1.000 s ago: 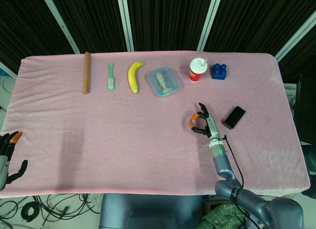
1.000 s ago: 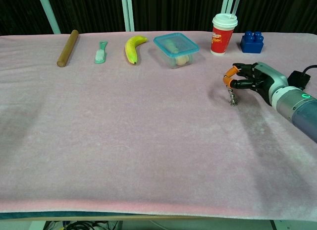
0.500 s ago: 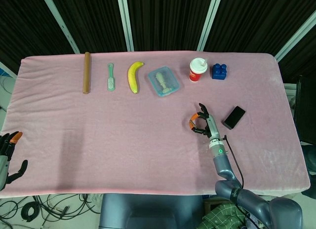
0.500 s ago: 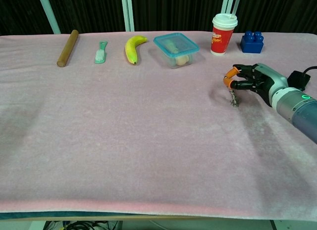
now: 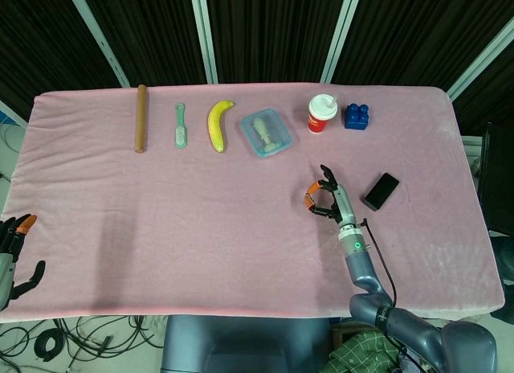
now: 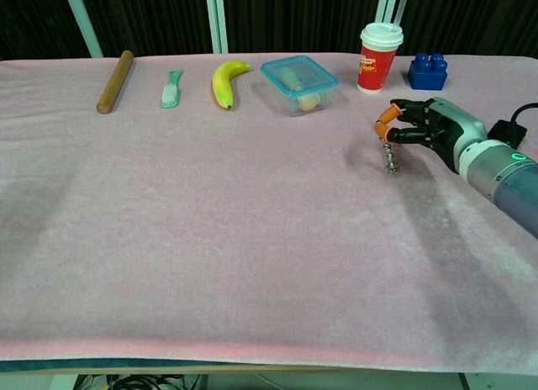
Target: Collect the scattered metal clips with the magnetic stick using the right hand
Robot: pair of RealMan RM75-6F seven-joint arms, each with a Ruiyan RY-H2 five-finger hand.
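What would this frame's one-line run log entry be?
right hand: pinches magnetic stick, metal clips hanging at tip | left hand: idle above table edge | stage: collecting

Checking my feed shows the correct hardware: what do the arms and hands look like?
The right hand has dark fingers with orange tips, on a silver-grey wrist with a green ring light and a black cable along the grey arm. The left hand is dark too, with orange showing on it.
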